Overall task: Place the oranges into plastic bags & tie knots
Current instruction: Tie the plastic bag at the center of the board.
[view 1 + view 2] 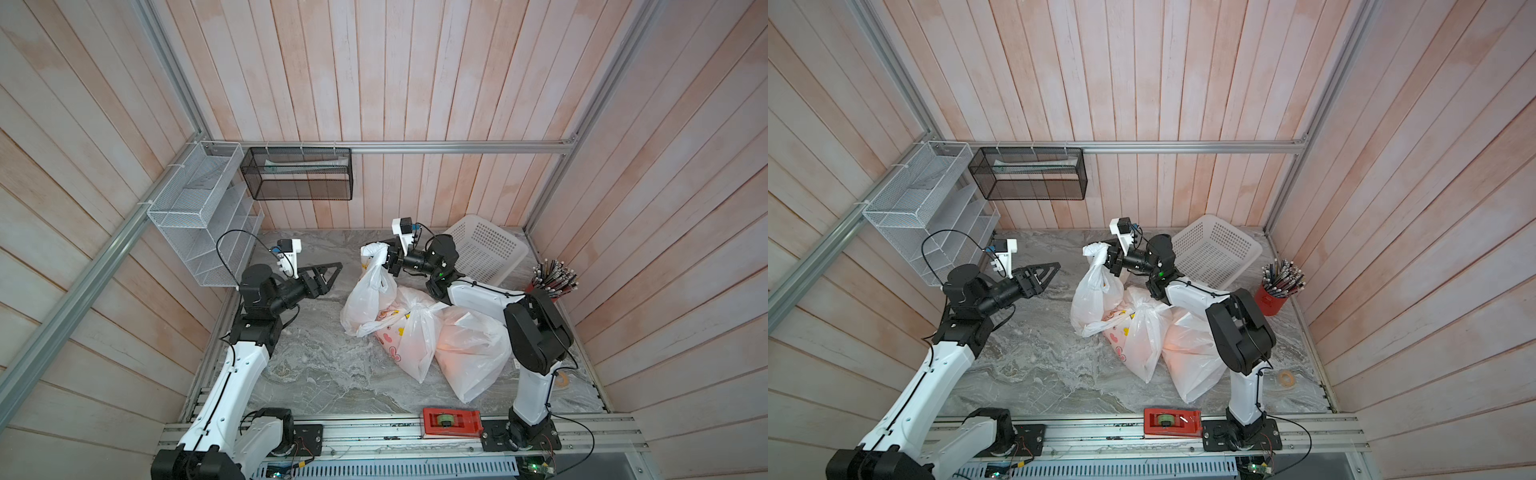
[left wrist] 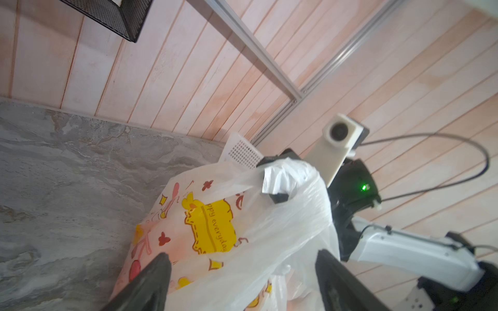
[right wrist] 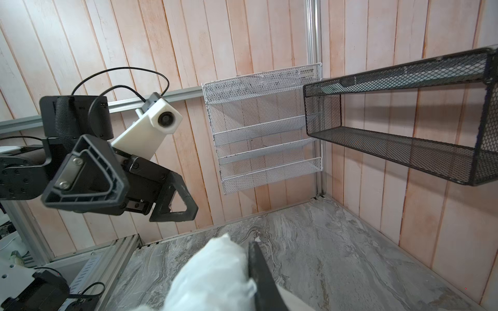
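Three white plastic bags lie bunched right of the table's middle in both top views. The left bag [image 1: 368,299] hangs by its twisted handles [image 1: 372,251], and my right gripper [image 1: 388,261] is shut on them, lifted off the table. In the right wrist view that white bunch [image 3: 215,272] presses against one dark finger [image 3: 258,269]. The printed bag [image 1: 409,332] and a plain bag [image 1: 469,353] lie beside it; the oranges [image 1: 446,353] show only as an orange tint through the plastic. My left gripper [image 1: 328,274] is open and empty, a short way left of the held bag [image 2: 210,226].
A white perforated basket [image 1: 486,249] leans at the back right, by a red cup of pencils [image 1: 552,282]. A red tape dispenser [image 1: 451,422] sits on the front rail and a tape roll [image 1: 563,379] lies at the right edge. White wire rack [image 1: 199,220] and black mesh shelf [image 1: 297,174] hang on the walls.
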Tool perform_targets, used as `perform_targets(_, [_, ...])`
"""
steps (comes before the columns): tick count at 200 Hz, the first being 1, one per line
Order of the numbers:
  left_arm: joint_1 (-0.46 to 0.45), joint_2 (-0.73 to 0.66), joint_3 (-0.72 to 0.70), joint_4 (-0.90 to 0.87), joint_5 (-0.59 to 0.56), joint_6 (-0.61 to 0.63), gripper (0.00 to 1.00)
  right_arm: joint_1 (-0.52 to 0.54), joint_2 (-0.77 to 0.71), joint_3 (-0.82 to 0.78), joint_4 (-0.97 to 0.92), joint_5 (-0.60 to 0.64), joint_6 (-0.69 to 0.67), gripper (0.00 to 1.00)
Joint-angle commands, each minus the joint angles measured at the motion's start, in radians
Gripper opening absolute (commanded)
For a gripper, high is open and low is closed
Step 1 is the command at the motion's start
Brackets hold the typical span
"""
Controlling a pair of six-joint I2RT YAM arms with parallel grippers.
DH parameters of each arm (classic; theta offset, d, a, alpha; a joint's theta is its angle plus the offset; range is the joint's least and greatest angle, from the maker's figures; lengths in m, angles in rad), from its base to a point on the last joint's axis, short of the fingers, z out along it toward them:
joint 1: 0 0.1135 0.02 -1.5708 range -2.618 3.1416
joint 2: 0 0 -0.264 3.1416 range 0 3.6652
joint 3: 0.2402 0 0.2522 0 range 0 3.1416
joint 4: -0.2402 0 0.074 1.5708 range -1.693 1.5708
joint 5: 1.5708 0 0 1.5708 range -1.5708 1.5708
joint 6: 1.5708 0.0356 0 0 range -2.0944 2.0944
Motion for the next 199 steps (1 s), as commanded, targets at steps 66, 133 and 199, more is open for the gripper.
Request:
perform_targets(66, [-0.115,0.124,-0.025,0.424,0.109,-0.614,0.67,0.022,-0.022,0.014,-0.013,-0.003,-0.057,0.18])
perform_targets(133, [-0.129,0.211,-0.021,0.544,0.07,-0.691,0.62,0.026,-0.023,0.009,0.008,-0.017,-0.038,0.18])
perform_targets(199, [-0.156,0.296,0.003,0.607,0.07,-0.707,0.57,0.03,-0.02,0.013,0.008,-0.027,-0.034,0.18])
